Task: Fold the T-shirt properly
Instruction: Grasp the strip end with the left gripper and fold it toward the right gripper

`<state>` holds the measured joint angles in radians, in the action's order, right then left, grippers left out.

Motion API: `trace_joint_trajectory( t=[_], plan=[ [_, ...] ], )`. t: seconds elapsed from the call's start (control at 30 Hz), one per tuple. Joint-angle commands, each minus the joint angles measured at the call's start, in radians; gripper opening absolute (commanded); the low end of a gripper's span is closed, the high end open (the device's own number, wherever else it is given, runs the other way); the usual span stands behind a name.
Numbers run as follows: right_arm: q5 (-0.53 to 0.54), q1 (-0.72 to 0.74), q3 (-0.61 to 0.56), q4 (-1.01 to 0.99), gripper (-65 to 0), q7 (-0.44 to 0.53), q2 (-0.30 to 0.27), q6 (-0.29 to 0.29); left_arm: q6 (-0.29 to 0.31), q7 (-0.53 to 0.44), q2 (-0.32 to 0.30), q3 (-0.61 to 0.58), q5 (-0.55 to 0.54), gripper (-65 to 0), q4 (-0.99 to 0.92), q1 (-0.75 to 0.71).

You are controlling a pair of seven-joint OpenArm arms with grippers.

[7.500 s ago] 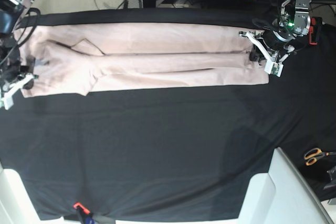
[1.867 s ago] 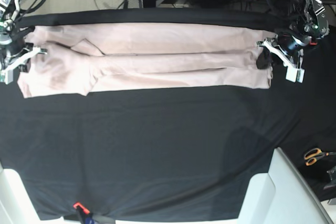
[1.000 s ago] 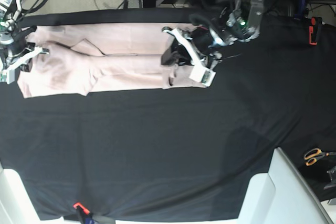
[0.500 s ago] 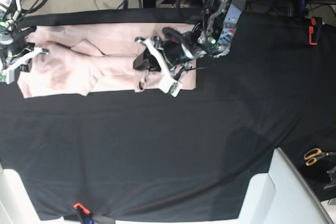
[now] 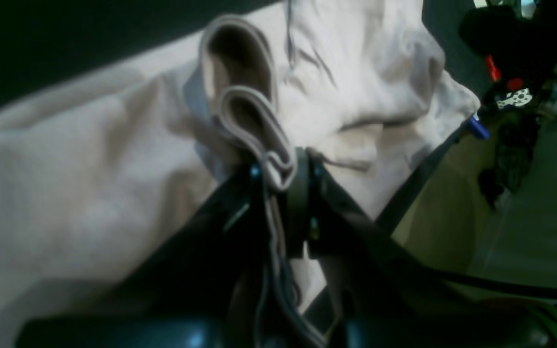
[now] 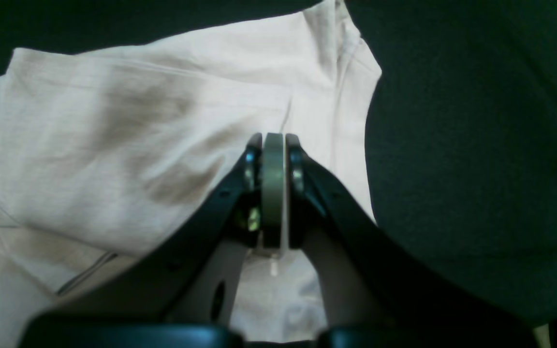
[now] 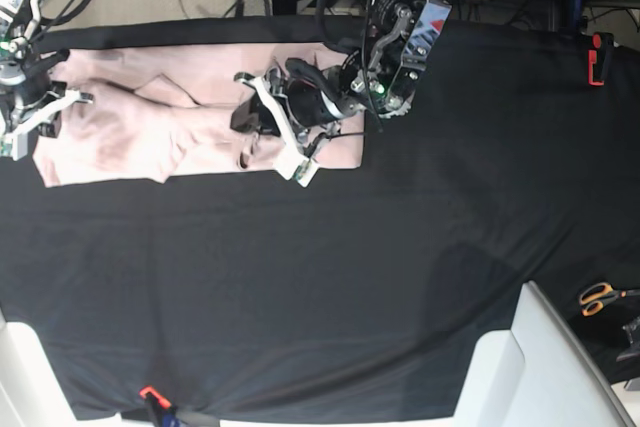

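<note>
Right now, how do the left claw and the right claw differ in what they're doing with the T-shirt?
The left claw is shut on layered folds of the T-shirt, lifted over the cloth; the right claw is shut with nothing between its pads. In the base view the left claw sits near the shirt's middle, the right claw at its far end. Both are closed.

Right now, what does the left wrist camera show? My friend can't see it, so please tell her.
The left gripper is pinched shut on a bunched fold of the pale pink T-shirt, with loops of cloth poking up above the fingertips. The rest of the shirt spreads out beneath it on the black table cloth.
</note>
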<state>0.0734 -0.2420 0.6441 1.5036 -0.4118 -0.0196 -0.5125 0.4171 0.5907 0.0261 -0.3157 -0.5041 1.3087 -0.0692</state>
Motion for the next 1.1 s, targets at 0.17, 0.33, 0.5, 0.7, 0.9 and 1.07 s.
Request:
trace_joint_trajectory(
  t=[0.17, 0.33, 0.5, 0.7, 0.9, 1.07],
  plan=[
    [0.009, 0.005, 0.006, 0.016, -64.4, 0.023, -0.015, -0.001, 0.01, -0.019, 0.015, -0.006, -0.021, -65.0, 0.016, 0.021],
    [0.009, 0.005, 0.006, 0.016, -64.4, 0.023, -0.015, -0.001, 0.01, -0.018, 0.015, -0.006, -0.026, -65.0, 0.016, 0.024],
    [0.009, 0.005, 0.001, 0.016, -64.4, 0.023, -0.015, -0.001, 0.012, -0.016, 0.024, -0.006, -0.029, -46.6, 0.016, 0.027],
    [0.009, 0.003, -0.002, 0.016, -64.4, 0.023, -0.015, -0.001, 0.012, -0.01, 0.053, -0.072, -0.029, -37.4, 0.018, 0.07],
    [0.009, 0.0, -0.002, 0.016, -64.4, 0.023, -0.013, -0.002, 0.012, -0.011, 0.079, -0.142, -0.035, -20.7, 0.029, 0.111],
    [0.012, -0.038, -0.048, 0.064, -64.4, 0.023, -0.009, -0.004, 0.012, -0.01, 0.024, -0.046, -0.13, -14.6, 0.125, 0.121]
  ],
)
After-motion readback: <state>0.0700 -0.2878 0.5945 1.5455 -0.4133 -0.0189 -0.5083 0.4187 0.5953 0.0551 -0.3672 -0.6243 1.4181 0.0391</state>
